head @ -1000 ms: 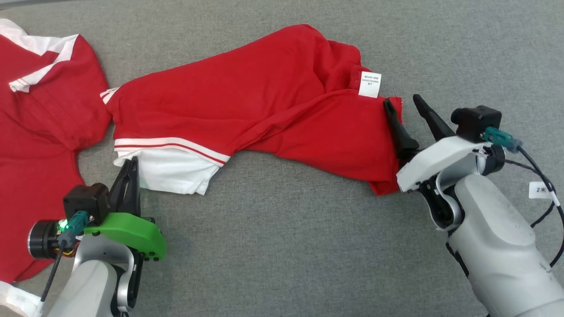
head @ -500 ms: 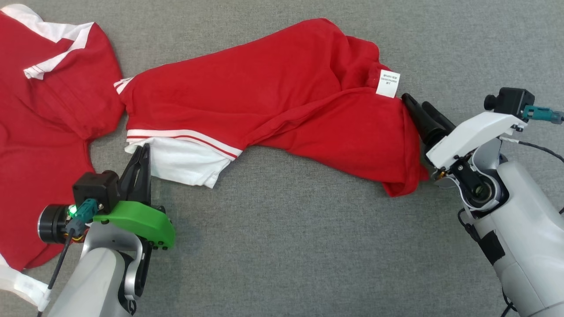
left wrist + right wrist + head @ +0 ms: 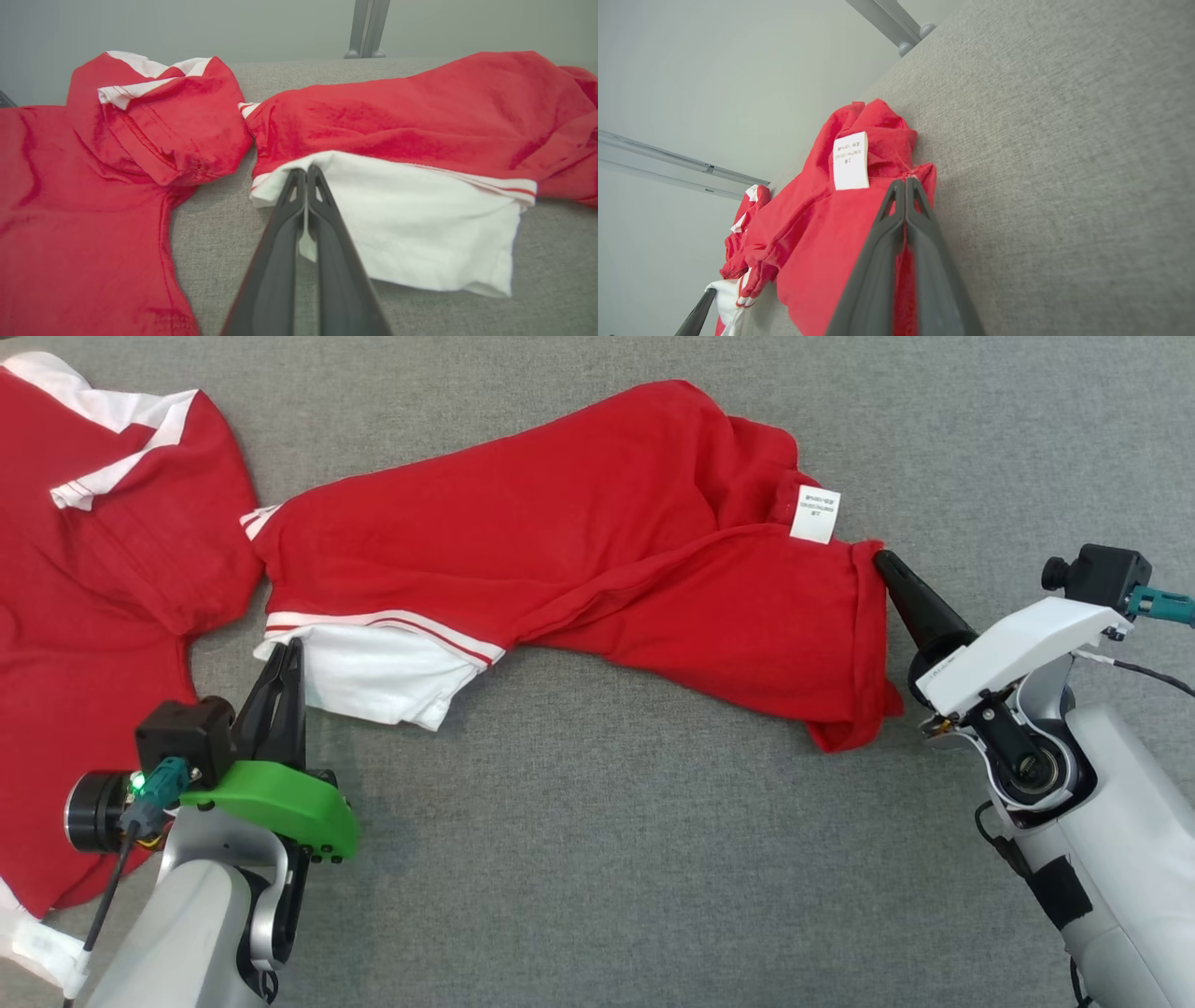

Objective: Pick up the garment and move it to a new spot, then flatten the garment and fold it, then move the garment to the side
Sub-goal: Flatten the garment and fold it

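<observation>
The garment (image 3: 579, 523), red and rumpled, lies stretched across the grey cloth-covered desk (image 3: 597, 859). Near its right end a white care label (image 3: 815, 513) is sewn at the edge and flipped outward, so its printed face shows. Several short lines of dark print run across it, too small to read.

Just below and to the right of the label, the right pincer (image 3: 882, 560) has its two dark fingers pressed together on the garment's hemmed corner. In the right wrist view a strip of red cloth shows pinched between them, and the label sits just left of the fingertips. From the label the stitched hem runs down the garment's right edge to a folded lower corner resting on the desk.

Well to the left of the label and lower, at the garment's other end, a white panel (image 3: 373, 677) sticks out from under a band of thin red and white stripes. The left pincer (image 3: 288, 653) is closed on the left edge of this panel, and the left wrist view shows white cloth caught between its fingers.

Farther left of the label lies a second red garment (image 3: 93, 597) with white trim, spread on the desk. Its sleeve is just beside the first garment's end, and I cannot tell whether they touch.
</observation>
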